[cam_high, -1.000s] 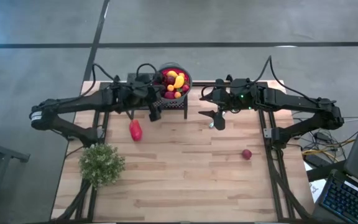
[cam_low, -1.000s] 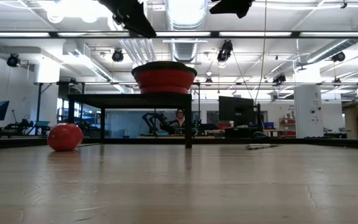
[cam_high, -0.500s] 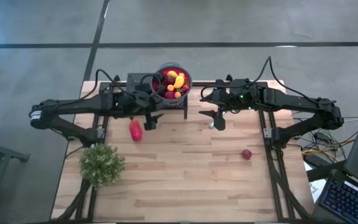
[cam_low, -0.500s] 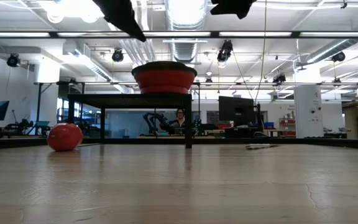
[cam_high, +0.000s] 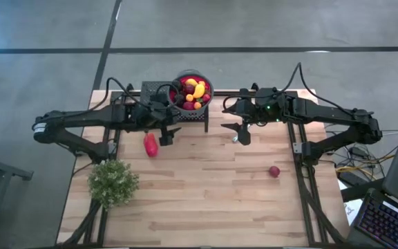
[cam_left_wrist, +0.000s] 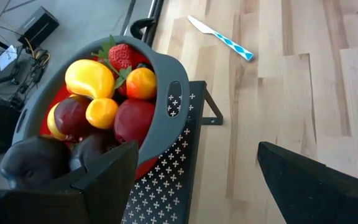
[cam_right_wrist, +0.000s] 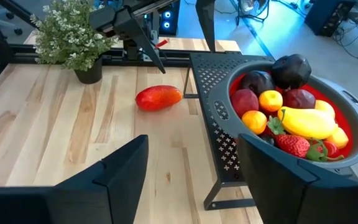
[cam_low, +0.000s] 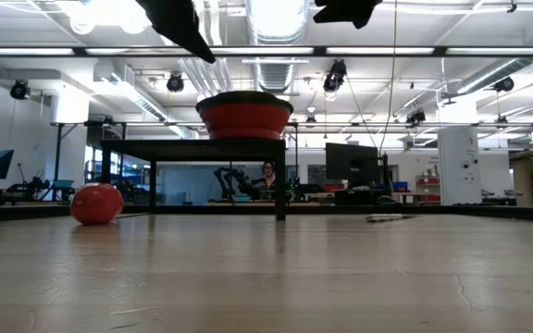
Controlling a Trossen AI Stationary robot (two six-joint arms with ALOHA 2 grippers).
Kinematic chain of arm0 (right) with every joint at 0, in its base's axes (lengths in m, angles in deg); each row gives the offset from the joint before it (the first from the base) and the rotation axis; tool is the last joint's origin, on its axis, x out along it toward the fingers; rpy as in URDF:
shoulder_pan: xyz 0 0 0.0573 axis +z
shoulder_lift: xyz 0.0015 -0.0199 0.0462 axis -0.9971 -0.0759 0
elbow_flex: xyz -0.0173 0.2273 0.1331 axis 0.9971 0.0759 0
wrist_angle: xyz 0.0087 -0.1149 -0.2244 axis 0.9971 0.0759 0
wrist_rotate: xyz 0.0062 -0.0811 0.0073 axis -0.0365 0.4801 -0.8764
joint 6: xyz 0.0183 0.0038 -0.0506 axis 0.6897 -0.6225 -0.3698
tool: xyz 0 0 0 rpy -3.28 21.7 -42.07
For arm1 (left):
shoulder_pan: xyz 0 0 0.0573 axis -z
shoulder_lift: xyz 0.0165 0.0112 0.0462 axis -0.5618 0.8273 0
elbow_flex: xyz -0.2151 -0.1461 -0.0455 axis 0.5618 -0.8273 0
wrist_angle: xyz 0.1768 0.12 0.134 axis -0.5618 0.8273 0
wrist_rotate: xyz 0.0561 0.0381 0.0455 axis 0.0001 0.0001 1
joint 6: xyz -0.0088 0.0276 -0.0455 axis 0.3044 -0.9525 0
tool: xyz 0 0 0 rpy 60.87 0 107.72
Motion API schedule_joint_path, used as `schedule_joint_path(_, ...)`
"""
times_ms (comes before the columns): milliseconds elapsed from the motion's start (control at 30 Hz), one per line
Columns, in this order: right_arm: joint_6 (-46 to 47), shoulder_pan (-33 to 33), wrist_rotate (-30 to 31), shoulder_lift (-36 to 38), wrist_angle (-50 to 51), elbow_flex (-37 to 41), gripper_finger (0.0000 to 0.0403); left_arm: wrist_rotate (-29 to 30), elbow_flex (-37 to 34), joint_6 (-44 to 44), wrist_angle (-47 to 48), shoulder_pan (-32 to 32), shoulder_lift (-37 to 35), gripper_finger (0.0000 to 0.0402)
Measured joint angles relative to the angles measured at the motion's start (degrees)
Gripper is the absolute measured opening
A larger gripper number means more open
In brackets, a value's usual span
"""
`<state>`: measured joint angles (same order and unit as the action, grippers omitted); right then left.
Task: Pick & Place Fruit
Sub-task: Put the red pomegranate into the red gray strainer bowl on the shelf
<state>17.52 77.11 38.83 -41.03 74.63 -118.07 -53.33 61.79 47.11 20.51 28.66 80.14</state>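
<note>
A grey bowl with a red inside holds several toy fruits and stands on a black perforated rack at the table's far edge. A larger red piece lies on the wood in front of the rack, toward the left. One small dark red fruit lies toward the right. My left gripper hangs open above the table near the rack's front, between the bowl and the red piece. My right gripper hangs open to the right of the rack, and nothing is between its fingers.
A bushy green plant in a small pot stands at the near left. A knife with a blue patterned handle lies on the wood to the right of the rack. Bare wood fills the middle and near part of the table.
My left gripper has shifted a little toward the table's near side, away from the rack, and has tipped further downward; it stays open. The fruits, the bowl and the red piece lie where they were.
</note>
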Motion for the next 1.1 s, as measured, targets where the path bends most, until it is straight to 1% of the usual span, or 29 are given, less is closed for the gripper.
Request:
schedule_joint_path(200,0.00,0.00,0.00,0.00,0.00,0.01,0.0257,0.00,0.00,-0.16,0.00,0.00,0.00,0.0337)
schedule_joint_path(433,-0.02,0.00,0.00,-0.01,0.02,0.01,0.0263,-0.42,0.00,-0.72,0.29,0.00,-0.07,0.0337)
schedule_joint_path(633,-0.02,0.00,0.00,-0.01,0.25,0.11,0.0248,-6.29,-0.04,1.83,0.98,0.00,-1.73,0.0337)
schedule_joint_path(900,-0.04,0.00,-0.02,0.00,0.99,0.53,0.0224,-9.27,-0.15,4.58,1.42,0.02,-4.30,0.0330)
schedule_joint_path(1100,-0.04,0.02,-0.35,-0.02,5.06,0.55,0.0225,-10.32,-0.15,5.93,3.91,0.07,-4.70,0.0330)
